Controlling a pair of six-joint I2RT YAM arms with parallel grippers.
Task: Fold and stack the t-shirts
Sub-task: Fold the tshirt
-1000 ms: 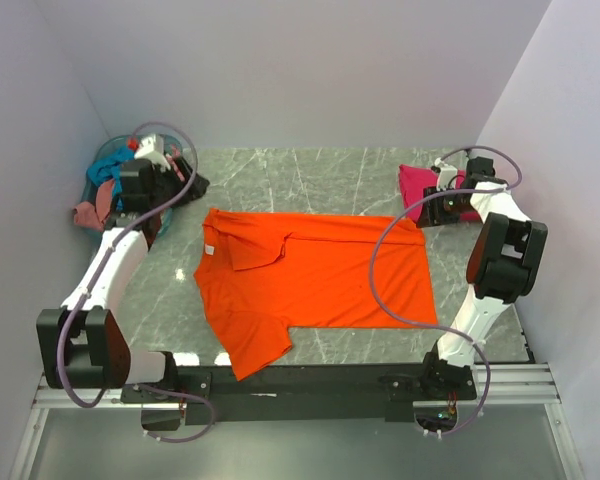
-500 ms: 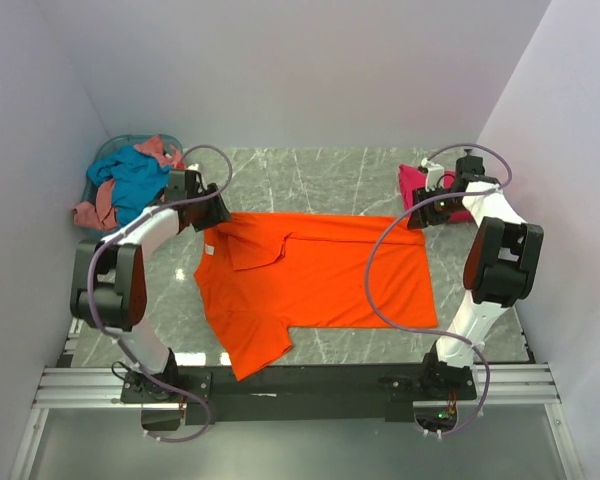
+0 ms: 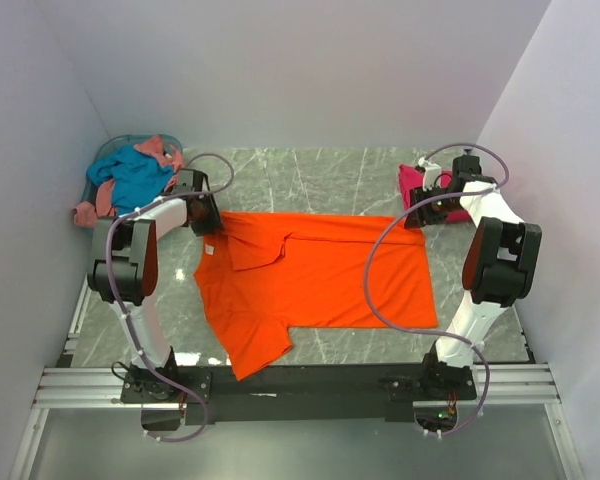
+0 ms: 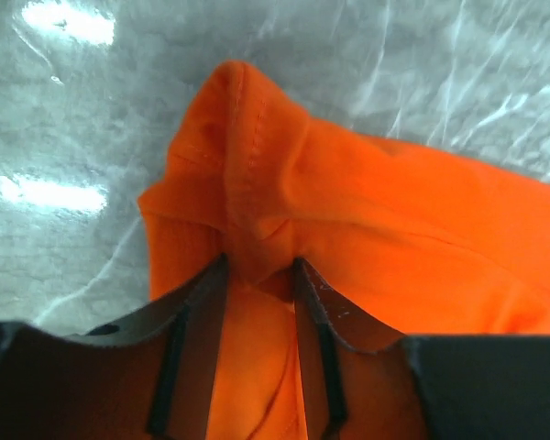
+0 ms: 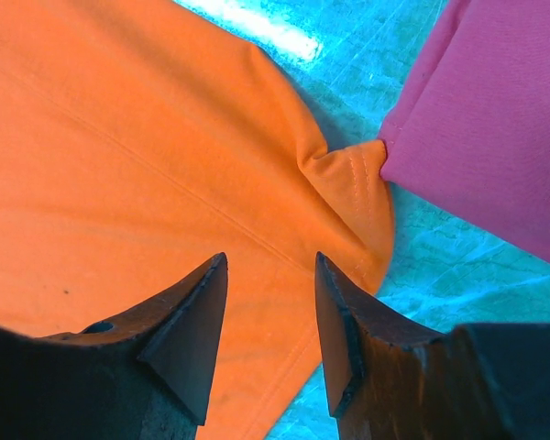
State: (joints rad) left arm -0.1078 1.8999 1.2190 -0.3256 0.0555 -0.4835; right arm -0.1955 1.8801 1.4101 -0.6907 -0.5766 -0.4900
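The orange t-shirt (image 3: 310, 280) lies spread flat mid-table. My left gripper (image 3: 208, 218) is down on its far left corner. In the left wrist view the left gripper (image 4: 259, 266) pinches a raised ridge of orange cloth (image 4: 394, 211) between its fingertips. My right gripper (image 3: 417, 214) hovers over the shirt's far right corner. In the right wrist view the right gripper (image 5: 269, 266) is open, with flat orange cloth (image 5: 119, 165) below and nothing between the fingers. The folded magenta t-shirt (image 5: 495, 119) lies just beyond that corner.
A pale blue basket (image 3: 102, 158) stands in the far left corner, holding a teal t-shirt (image 3: 135, 175) and a salmon t-shirt (image 3: 90, 210) that spills over its rim. The magenta t-shirt (image 3: 417, 182) sits at the far right near the wall. Walls close in on three sides.
My left arm came down onto the orange shirt's far left corner, and its jaws narrowed onto the cloth. The right gripper shifted slightly towards the far right corner.
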